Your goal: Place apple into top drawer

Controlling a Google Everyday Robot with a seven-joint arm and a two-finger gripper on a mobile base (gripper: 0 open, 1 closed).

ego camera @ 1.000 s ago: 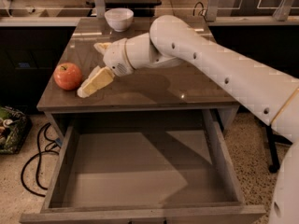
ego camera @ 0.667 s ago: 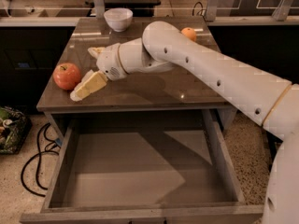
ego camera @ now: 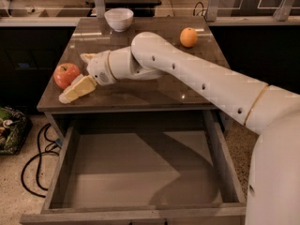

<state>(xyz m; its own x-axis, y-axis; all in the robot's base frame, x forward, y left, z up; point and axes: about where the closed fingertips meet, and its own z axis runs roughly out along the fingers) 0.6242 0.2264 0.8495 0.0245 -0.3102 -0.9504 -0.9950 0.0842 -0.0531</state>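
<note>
- Just short of a grasp: the apple (ego camera: 65, 75) sits on the table (ego camera: 154, 95) near its front-left corner, close to the left edge. The top drawer (ego camera: 131, 172) stands pulled out and bare below the table's front.
- The gripper (ego camera: 72, 78) lies low over the tabletop at the fruit, its two cream fingers (ego camera: 77, 89) spread apart, one in front of the apple and one behind it. Nothing is clamped yet, and whether the front finger touches the skin cannot be told.
- First hazard, as judged: the apple is round and free to roll. A finger meeting it off-centre as the jaws come together could nudge it left over the table edge and onto the floor, where cables (ego camera: 35, 158) lie.
- Second hazard: the front finger seems to reach further past the fruit than the rear one. The pinch might then land on a curve rather than across the middle and squeeze the apple out.
- Third hazard: the carry to the drawer has to cross the table's front lip. A weak hold could drop the fruit on that lip or outside the drawer's low left wall.
- Fourth hazard: let go from too high, the apple would likely bounce and roll on the flat bottom, though the side walls should keep it in.
- Farther off, a white bowl (ego camera: 118, 18) and an orange (ego camera: 188, 37) sit well apart at the back of the table. They look unlikely to interfere.
</note>
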